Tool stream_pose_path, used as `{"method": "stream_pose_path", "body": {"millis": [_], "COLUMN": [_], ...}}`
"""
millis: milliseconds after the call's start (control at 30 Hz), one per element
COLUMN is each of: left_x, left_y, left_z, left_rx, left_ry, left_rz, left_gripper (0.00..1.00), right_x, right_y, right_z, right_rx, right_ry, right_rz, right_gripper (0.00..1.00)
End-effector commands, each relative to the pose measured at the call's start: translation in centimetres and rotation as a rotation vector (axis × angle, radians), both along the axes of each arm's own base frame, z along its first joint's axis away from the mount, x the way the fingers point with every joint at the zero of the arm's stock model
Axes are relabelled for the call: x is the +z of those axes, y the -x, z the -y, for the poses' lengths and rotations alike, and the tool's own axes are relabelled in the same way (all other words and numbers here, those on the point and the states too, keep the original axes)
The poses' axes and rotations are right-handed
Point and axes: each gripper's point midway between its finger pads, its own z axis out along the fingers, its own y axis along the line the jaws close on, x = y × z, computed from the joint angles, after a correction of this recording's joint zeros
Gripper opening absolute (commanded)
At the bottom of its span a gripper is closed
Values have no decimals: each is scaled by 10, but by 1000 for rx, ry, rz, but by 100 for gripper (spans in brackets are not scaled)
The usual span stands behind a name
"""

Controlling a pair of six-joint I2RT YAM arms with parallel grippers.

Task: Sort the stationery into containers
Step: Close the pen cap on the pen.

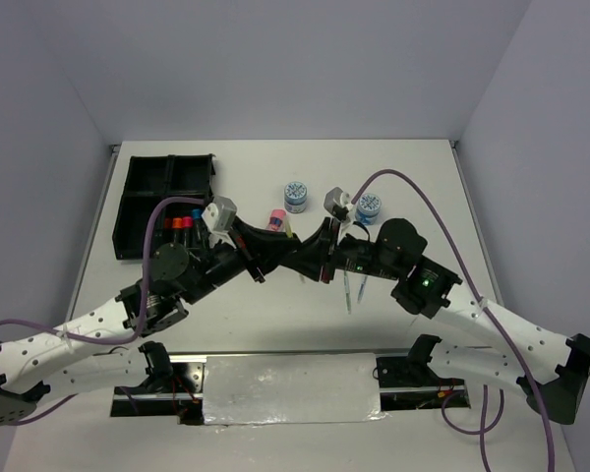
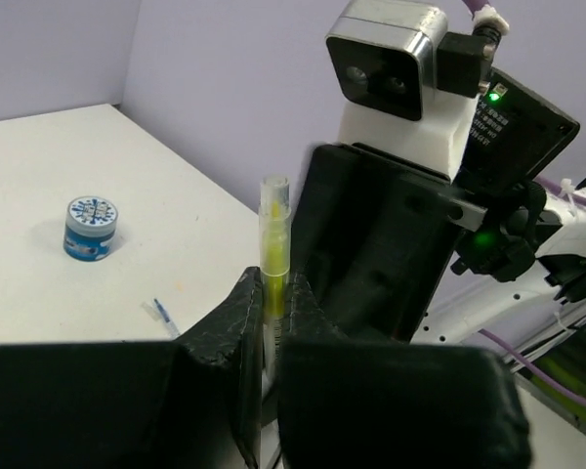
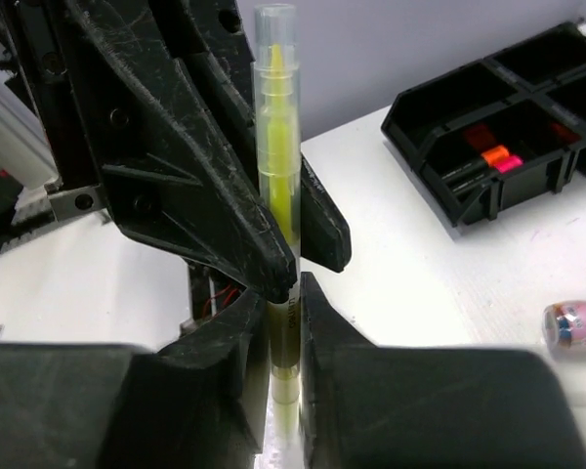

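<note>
My two grippers meet mid-table, and the left is shut on a thin yellow-green pen while the right is opening around it. In the left wrist view the pen [image 2: 273, 244] stands between my left gripper's [image 2: 273, 288] jaws. In the right wrist view the pen [image 3: 276, 147] is between my right gripper's jaws, with the left fingers [image 3: 205, 176] gripping it just above. From the top view, the left gripper [image 1: 272, 258] and right gripper [image 1: 303, 258] are tip to tip. The black organiser tray [image 1: 138, 202] is at the far left, with capped markers [image 1: 183, 224] in its near compartment.
Two blue-white tubs [image 1: 295, 195] [image 1: 369, 206] stand behind the grippers, and one also shows in the left wrist view [image 2: 90, 227]. The pink tube [image 1: 275, 218] lies between the tray and the tubs. Two grey-blue pens [image 1: 350, 290] lie under the right arm.
</note>
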Motion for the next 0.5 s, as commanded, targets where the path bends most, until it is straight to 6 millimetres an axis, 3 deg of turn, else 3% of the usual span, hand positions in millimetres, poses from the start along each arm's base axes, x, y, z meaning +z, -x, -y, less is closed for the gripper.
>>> {"method": "stream_pose_path", "body": {"millis": [0, 33, 67, 133, 167, 200, 233, 267, 300, 333, 367, 400, 433, 467], "left_x": [-5, -8, -13, -20, -9, -32, -43, -33, -63, -52, -60, -92, -110, -111], "left_y": [-11, -17, -22, -38, -60, -71, -89, -117, -132, -154, -167, -186, -190, -198], "left_z": [-5, -9, -14, -26, -48, -63, -74, -114, -135, -181, -211, -232, -278, -302], "left_rx": [57, 96, 126, 212, 331, 384, 444, 598, 669, 826, 927, 984, 1087, 1158], "left_ry": [-52, -74, -106, -176, -181, -292, -352, -363, -499, -511, -574, -718, -822, -865], "left_rz": [24, 30, 21, 10, -7, -70, -112, -152, -233, -282, -343, -431, -532, -575], "left_gripper": [0, 0, 0, 0, 0, 0, 0, 0, 0, 0, 0, 0, 0, 0], "right_x": [34, 29, 25, 4, -13, -23, -44, -58, -67, -78, -79, -82, -79, -74], "right_y": [7, 4, 0, -27, -39, -48, -65, -71, -75, -81, -81, -79, -75, -72], "right_z": [4, 5, 6, 13, 18, 24, 37, 46, 53, 69, 74, 80, 88, 90], "right_rx": [18, 8, -7, -115, -162, -197, -257, -295, -335, -408, -433, -452, -473, -473], "right_ry": [-117, -111, -101, -49, -5, 11, 40, 65, 83, 115, 120, 136, 136, 129], "right_rz": [77, 72, 67, 39, -1, -38, -79, -110, -133, -157, -157, -158, -152, -142], "right_gripper": [45, 59, 99, 100, 100, 100, 100, 100, 100, 100, 100, 100, 100, 100]}}
